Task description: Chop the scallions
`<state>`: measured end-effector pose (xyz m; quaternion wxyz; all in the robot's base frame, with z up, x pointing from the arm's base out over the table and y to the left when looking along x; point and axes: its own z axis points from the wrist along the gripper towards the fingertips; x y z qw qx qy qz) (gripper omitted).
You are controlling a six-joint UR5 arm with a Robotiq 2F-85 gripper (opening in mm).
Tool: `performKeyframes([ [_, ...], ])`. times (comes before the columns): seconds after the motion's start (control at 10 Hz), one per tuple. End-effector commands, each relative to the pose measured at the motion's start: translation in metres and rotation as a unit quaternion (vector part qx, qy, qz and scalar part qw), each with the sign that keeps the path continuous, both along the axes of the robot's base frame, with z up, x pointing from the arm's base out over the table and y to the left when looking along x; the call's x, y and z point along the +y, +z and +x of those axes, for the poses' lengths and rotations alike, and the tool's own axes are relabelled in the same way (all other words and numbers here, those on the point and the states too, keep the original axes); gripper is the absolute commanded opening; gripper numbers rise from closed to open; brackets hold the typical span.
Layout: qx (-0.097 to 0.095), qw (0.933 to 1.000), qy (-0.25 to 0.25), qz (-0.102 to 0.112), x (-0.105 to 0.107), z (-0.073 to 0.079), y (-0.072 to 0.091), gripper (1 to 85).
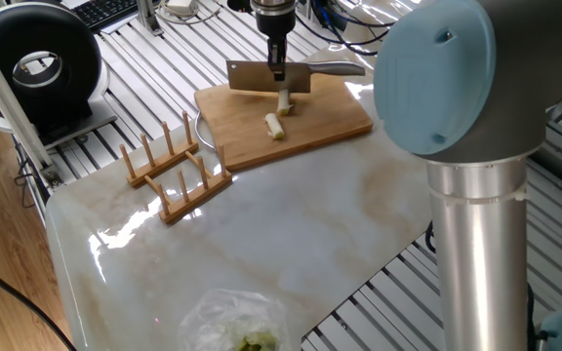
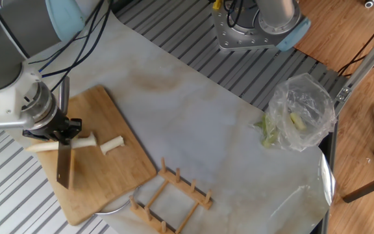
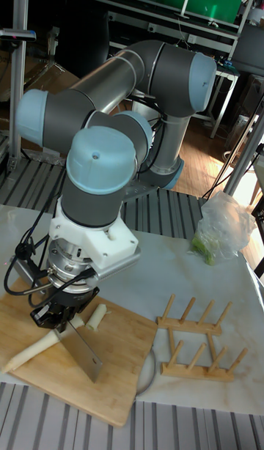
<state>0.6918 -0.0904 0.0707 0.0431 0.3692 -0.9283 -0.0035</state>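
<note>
One fixed view. Bamboo cutting board (image 1: 291,127) at the far end of the marble table (image 1: 261,234). Gripper (image 1: 277,70) comes down from above, its fingers closed on the spine of the cleaver (image 1: 266,78); the blade hangs edge-down, broad face to the camera, steel handle pointing right. Scallions (image 1: 275,125): one short cut piece lies free on the board, nearer than the blade; another pale piece sits directly under the edge. The blade appears raised just off the board, probably between strokes. Wooden rack (image 1: 177,168) stands left of the board, clear of the work. Plastic bag (image 1: 234,324) at the near edge, well apart.

The other fixed view. Seen from above, the cleaver (image 2: 64,166) crosses the long stalk (image 2: 60,143) roughly at right angles, which suits a clean cross-cut. The cut stub (image 2: 112,145) lies just right of the blade; the uncut length runs left beyond it. Gripper (image 2: 61,132) is clamped over the blade at the stalk. Bag (image 2: 300,112) sits at the far right.

Tall fixed view. Arm folded low, wrist pointing straight down over the board (image 3: 110,355), keeping the blade vertical. Gripper (image 3: 64,315) grips the cleaver (image 3: 84,353), whose edge stands on or just above the wood; which, I cannot tell. Long stalk (image 3: 33,349) stretches left; stub (image 3: 96,316) right. Most of the stalk seems uncut.
</note>
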Motion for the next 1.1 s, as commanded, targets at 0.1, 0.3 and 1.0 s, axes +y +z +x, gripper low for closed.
performKeyframes([
  [0.1, 0.001, 0.9999, -0.009, 0.008, 0.008, -0.009, 0.005, 1.3],
  [0.3, -0.005, 0.9999, -0.008, 0.01, 0.005, -0.005, -0.006, 1.3],
  [1.0, -0.008, 0.9999, -0.008, 0.008, 0.004, -0.003, -0.011, 1.3],
])
